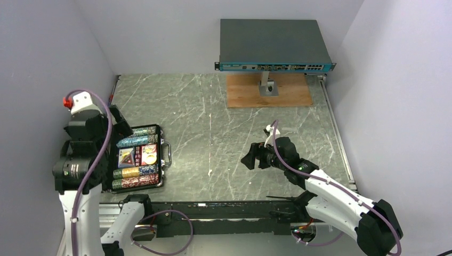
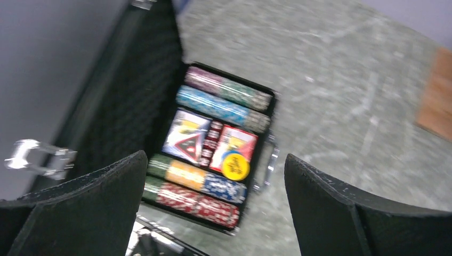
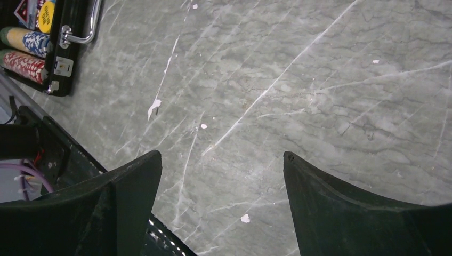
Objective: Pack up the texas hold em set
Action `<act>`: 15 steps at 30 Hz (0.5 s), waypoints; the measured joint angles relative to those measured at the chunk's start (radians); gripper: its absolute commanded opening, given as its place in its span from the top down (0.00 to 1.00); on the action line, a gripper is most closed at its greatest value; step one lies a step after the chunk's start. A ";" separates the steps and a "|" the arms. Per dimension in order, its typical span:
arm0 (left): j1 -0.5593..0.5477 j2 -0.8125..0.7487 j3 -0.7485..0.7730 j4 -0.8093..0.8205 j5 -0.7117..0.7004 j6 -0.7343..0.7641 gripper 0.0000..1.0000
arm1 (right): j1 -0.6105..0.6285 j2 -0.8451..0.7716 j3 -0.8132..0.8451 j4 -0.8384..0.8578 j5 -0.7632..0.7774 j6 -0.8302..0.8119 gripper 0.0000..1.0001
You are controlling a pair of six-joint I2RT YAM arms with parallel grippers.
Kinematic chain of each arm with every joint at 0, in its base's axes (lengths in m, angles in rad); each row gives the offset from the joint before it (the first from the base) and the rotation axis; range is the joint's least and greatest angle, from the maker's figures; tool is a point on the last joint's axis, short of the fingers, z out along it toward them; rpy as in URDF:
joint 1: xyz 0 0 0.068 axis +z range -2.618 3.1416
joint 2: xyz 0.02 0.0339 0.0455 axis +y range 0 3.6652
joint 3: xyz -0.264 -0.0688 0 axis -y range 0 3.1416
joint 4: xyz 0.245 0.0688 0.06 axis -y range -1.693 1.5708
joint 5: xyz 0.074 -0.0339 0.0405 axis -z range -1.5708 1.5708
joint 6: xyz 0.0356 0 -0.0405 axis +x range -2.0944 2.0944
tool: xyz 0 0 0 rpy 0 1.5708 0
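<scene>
The packing looks nearly done, and closing up seems to be the step in hand: the briefcase (image 1: 161, 162) lies open on the worktop (image 1: 224, 138), its tray filled with rows of chips (image 2: 224, 109), the card box (image 2: 237, 143), the red triangular token (image 2: 187, 140) and the yellow disc (image 2: 235, 167) resting on the box. The foam-lined lid (image 2: 120, 96) stands up along the tray's far-left side, opposite the silver handle (image 1: 167, 154). No loose piece shows on the worktop around the case, though the left wrist view is blurred and small chips could escape notice. The left end effector (image 2: 214, 157) hovers above the case, just beside the raised lid, its jaws spread wide and gripping nothing. The right end effector (image 3: 221, 157) hangs well apart from the case, on its handle side, over bare worktop, jaws likewise spread and empty. The next move probably calls for the left arm to get behind the lid's upper edge and tip it over onto the tray, while the right one may need to come close to the handle side to steady the case and press the lid down flush, so the latches can catch
</scene>
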 measured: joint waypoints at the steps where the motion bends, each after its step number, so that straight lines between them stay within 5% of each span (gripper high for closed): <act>1: 0.000 0.023 0.031 -0.019 -0.055 0.004 0.01 | 0.001 0.000 0.000 0.002 -0.003 0.000 0.14; 8: 0.002 0.203 0.081 -0.079 -0.401 0.063 0.01 | 0.001 0.012 0.000 0.002 -0.029 -0.003 0.14; 15: 0.156 0.324 0.043 0.025 -0.467 0.175 0.01 | 0.001 0.040 0.017 -0.006 -0.052 -0.006 0.14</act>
